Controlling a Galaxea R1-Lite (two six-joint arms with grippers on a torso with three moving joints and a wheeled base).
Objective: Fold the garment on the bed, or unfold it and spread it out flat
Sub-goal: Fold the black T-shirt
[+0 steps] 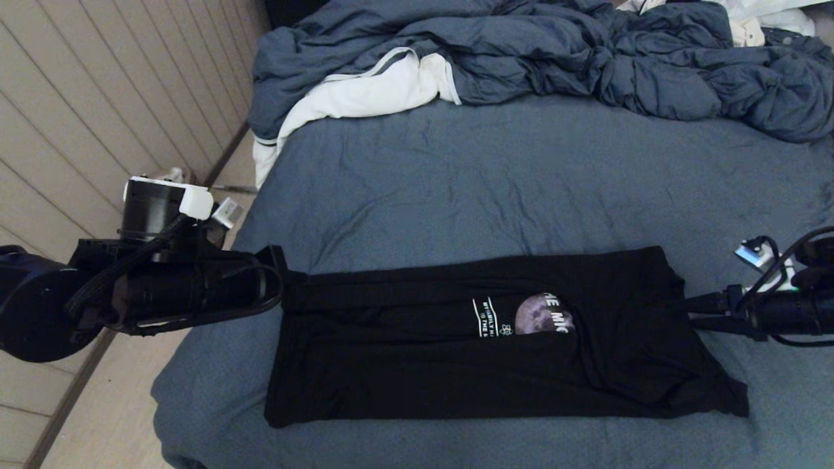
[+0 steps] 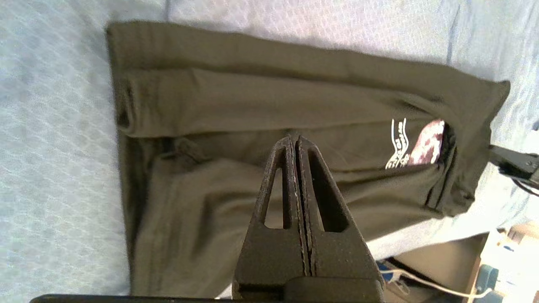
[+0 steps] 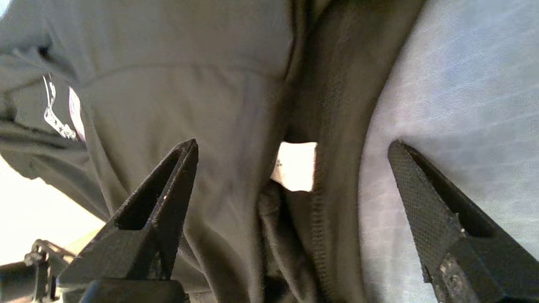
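Observation:
The garment [image 1: 417, 365], a black T-shirt, lies folded into a long band across the near part of the bed [image 1: 488, 182]. Only a slice of its moon print [image 1: 544, 314] and lettering shows between the folded-in sides. My left gripper [image 1: 285, 273] is at the band's left end, shut, with no cloth seen between its fingers [image 2: 293, 139] over the garment [image 2: 252, 97]. My right gripper [image 1: 685, 311] is at the right end, low on the sheet [image 3: 463, 84]. It is open [image 3: 290, 145] astride the collar and its white label [image 3: 294, 166].
A rumpled blue-grey duvet [image 1: 586, 52] and a white cloth with grey trim [image 1: 365, 91] lie piled across the far side of the bed. The bed's left edge drops to pale floor [image 1: 98, 423] beside a panelled wall [image 1: 98, 98].

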